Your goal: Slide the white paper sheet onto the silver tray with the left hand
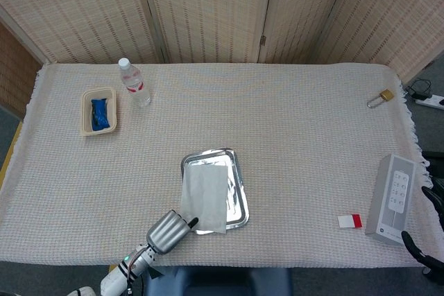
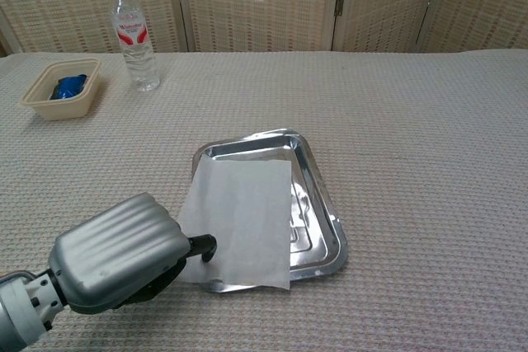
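The silver tray (image 1: 239, 171) (image 2: 318, 195) lies near the table's front, left of the middle. The white paper sheet (image 1: 205, 195) (image 2: 243, 212) rests mostly inside it, with its left edge and near corner overhanging the tray's left rim. My left hand (image 1: 168, 232) (image 2: 120, 257) sits at the paper's near left corner, back upward, with a dark fingertip (image 2: 206, 246) pressing on the sheet. It grips nothing that I can see. Only dark fingers of my right hand (image 1: 429, 237) show at the table's right front edge, away from the tray.
A water bottle (image 1: 133, 81) (image 2: 132, 30) and a beige dish (image 1: 84, 112) (image 2: 37, 100) holding a blue item stand at the back left. A padlock (image 1: 380, 97) lies back right. A white box (image 1: 394, 199) and a red-white card (image 1: 350, 221) lie front right.
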Action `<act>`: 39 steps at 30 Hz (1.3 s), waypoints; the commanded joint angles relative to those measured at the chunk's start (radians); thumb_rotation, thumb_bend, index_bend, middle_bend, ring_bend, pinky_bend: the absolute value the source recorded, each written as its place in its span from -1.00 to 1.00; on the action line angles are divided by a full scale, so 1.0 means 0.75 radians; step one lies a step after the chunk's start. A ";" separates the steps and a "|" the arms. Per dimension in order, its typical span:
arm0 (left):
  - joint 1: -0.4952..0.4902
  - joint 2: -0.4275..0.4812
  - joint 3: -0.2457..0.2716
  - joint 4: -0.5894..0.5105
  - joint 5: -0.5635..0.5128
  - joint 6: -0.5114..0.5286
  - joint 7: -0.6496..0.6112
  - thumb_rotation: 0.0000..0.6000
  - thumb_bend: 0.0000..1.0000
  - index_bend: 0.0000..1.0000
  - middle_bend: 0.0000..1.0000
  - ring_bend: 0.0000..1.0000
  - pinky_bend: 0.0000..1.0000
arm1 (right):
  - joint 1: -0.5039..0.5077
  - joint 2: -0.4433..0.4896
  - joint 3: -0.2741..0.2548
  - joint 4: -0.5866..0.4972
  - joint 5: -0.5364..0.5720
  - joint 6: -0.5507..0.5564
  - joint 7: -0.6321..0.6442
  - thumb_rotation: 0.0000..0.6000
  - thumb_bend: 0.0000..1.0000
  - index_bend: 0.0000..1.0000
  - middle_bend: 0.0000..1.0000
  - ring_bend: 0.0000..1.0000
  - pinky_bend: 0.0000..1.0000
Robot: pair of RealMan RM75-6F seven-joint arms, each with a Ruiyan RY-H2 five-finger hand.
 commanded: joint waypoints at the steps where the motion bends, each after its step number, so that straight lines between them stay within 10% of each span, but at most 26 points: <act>1: -0.011 -0.015 -0.008 0.005 -0.008 -0.022 0.000 1.00 0.62 -0.15 1.00 0.94 1.00 | 0.000 0.003 0.001 0.003 0.004 0.003 0.011 1.00 -0.20 -1.00 -1.00 -1.00 -1.00; 39: -0.103 -0.175 -0.069 0.203 -0.021 -0.049 -0.124 1.00 0.62 -0.25 1.00 0.94 1.00 | -0.003 0.021 0.008 0.023 0.028 0.017 0.084 1.00 -0.20 -1.00 -1.00 -1.00 -1.00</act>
